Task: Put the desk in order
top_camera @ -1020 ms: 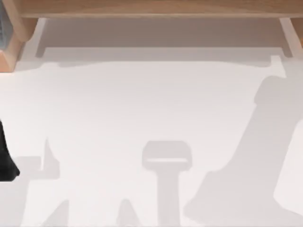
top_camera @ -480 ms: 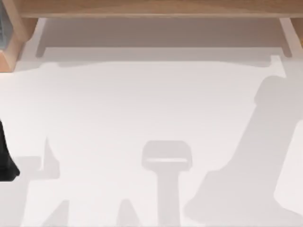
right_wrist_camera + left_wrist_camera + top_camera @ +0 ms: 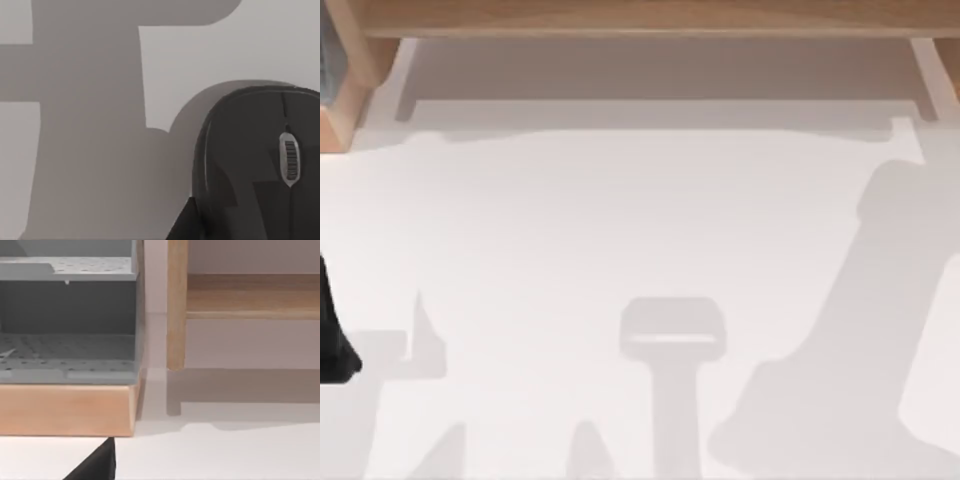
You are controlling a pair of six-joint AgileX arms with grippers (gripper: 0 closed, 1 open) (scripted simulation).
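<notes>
- The step in hand looks like an early reach: the white worktop (image 3: pixel 620 220) spreads bare across the top view, crossed by arm shadows, with the light-brown wooden shelf (image 3: pixel 640 18) along its far edge.
- In the right wrist view a black computer mouse (image 3: pixel 265 165), scroll wheel facing the camera, lies on the worktop close under the right arm; it is probably the item to be tidied.
- A dark wedge (image 3: pixel 182 225) at that picture's edge may be one finger of the right hand, though this is too partial to be sure, and one cannot tell whether that hand is released or clenched.
- The next move likely calls for the right arm to centre over the mouse and lower squarely, since its rounded shell could slip from a skewed pinch.
- The left arm (image 3: pixel 332 340) sits at the top view's left edge, low over the worktop.
- Its wrist camera faces a grey perforated tray (image 3: pixel 67 347) on a wooden base (image 3: pixel 67 410); its hand's state cannot be told.
</notes>
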